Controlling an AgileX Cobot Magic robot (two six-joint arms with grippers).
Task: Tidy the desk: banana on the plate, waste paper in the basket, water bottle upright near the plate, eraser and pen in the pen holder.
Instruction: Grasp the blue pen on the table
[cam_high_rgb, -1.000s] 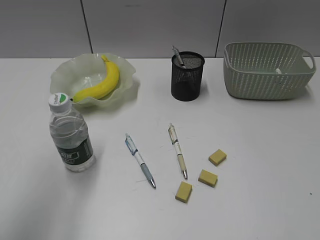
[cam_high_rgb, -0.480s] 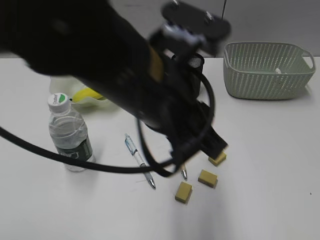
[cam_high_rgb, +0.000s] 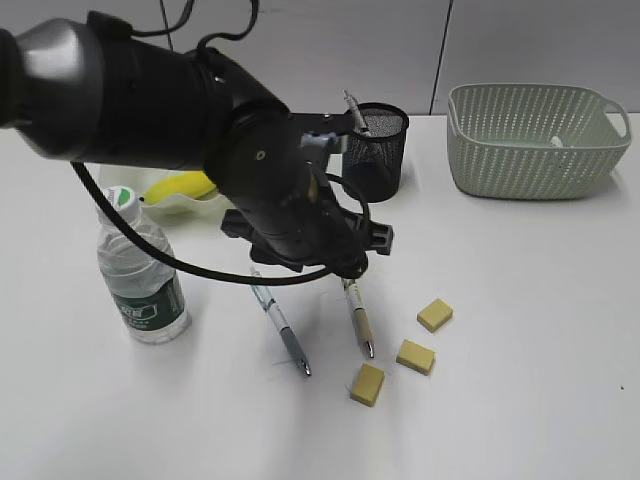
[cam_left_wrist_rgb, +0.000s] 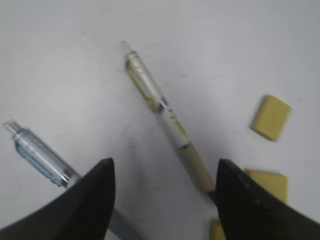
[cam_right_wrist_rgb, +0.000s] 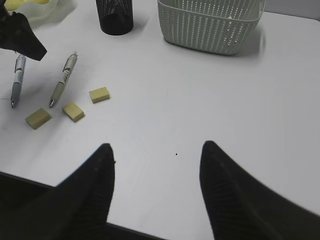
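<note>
1. The left gripper (cam_left_wrist_rgb: 162, 190) hung over the white counter (cam_high_rgb: 520, 380) with its dark fingers (cam_left_wrist_rgb: 90, 200) spread apart and empty; nothing lay clamped between them.
2. The cream-barrelled pen with a clear upper half (cam_left_wrist_rgb: 165, 122) lay flat in the gap between those fingers and ran on ahead of them; its long axis slanted across the gap, the lower end close beside the right-hand finger, the far end well ahead and toward the left-hand one.
3. A second, blue-tinted clear pen (cam_left_wrist_rgb: 37, 157) lay just outside the left-hand finger, partly hidden by it; three yellow block erasers (cam_high_rgb: 435, 314) lay beyond the right-hand finger.
4. The black mesh pen holder (cam_high_rgb: 375, 150) stood past the left arm in the exterior view, with one pen already in it.
5. The right gripper (cam_right_wrist_rgb: 156, 165) also stood open and empty, well apart from the pens; the left arm was plainly nearer.
6. Judged from this, the fingers would need to turn square to the cream pen's axis before closing.
</note>
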